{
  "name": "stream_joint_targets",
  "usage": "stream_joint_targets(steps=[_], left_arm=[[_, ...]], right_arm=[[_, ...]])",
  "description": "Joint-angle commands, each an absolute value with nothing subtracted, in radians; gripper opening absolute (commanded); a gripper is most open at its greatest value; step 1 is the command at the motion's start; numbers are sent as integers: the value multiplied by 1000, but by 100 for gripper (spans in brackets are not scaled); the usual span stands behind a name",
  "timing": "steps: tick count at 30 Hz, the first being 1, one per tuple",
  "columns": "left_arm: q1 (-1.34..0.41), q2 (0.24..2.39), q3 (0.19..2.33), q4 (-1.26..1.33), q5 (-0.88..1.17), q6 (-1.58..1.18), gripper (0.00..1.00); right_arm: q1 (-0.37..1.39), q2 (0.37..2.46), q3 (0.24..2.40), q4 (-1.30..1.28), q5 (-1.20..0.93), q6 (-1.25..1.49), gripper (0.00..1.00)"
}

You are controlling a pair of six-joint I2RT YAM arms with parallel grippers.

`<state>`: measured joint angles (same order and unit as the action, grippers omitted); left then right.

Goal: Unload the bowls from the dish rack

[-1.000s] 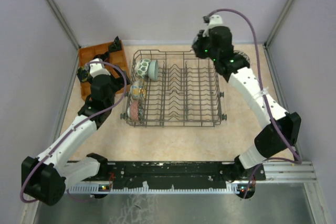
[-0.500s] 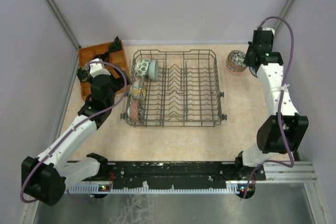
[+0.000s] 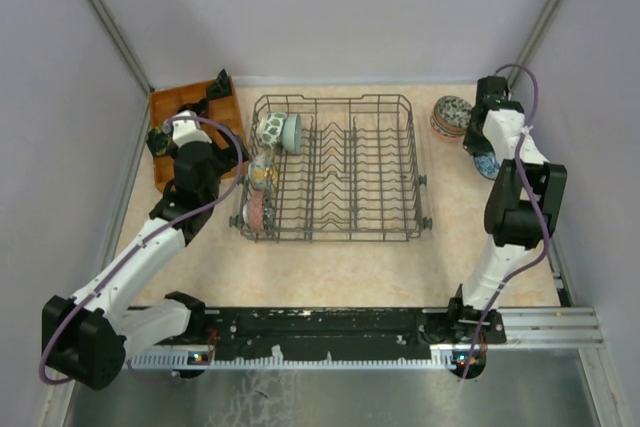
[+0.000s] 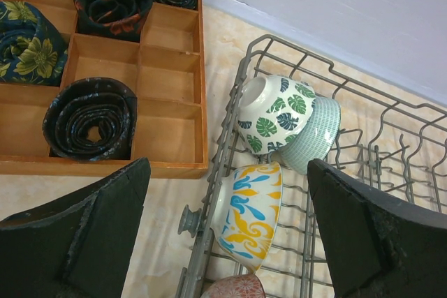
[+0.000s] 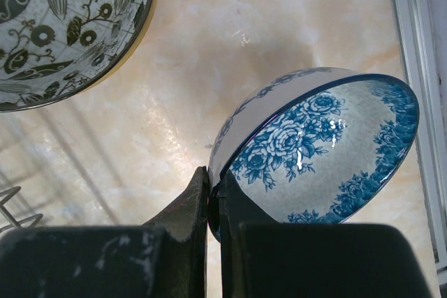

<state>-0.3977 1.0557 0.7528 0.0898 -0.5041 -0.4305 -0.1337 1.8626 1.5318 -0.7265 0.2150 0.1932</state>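
Glazed ceramic, the blue-rose bowl [image 5: 328, 151] tilts at the wire dish rack's [image 3: 330, 238] three o'clock, rim pinched by the right gripper [image 5: 213, 197]. The left gripper [image 4: 227, 172] gapes beside round patterned bowls [image 4: 276, 113] at the rack's nine o'clock.

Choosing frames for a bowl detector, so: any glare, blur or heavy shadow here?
Right wrist: small glare spots on the blue floral bowl's glaze, and a soft shadow on the table beside it. Left wrist: the leaf-patterned bowl and dish rack are sharp and evenly lit. Top external: diffuse light, only faint shadows.
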Motion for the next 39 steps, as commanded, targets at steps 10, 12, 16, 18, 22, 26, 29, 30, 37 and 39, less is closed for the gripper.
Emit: stream_joint_targets(steps=[10,12,16,18,22,26,29,30,37,39], left_arm=[[-401,1080,793,124,-488,-431,99],[-401,1085,800,123,-485,-431,99],[-401,1092,813,121,-484,-430,99],[-401,1094,817,120,-483,-431,99],[-401,1094,821,117,-485,-430,99],[-401,1091,822,114,-489,-430,99],[-402,1088,819,112,-492,-431,99],[-401,1086,818,111,-492,-432,99],[-402,1083,814,106,-497,-434,99],[-401,1083,813,106,-496,-436,99]], right_arm=[[-199,1945,1632,-714,220,144,0],[-208,1960,1639,-711,213,145,0],[-215,1987,1660,-706,209,147,0],[-215,2008,1689,-716,209,146,0],[-216,2048,1743,-738,217,141,0],[-218,2090,1790,-754,215,138,0],[-219,2106,1801,-754,215,138,1],[-220,2108,1800,-753,216,140,3],[-219,2101,1794,-740,213,147,22],[-219,2094,1790,-735,209,149,24]])
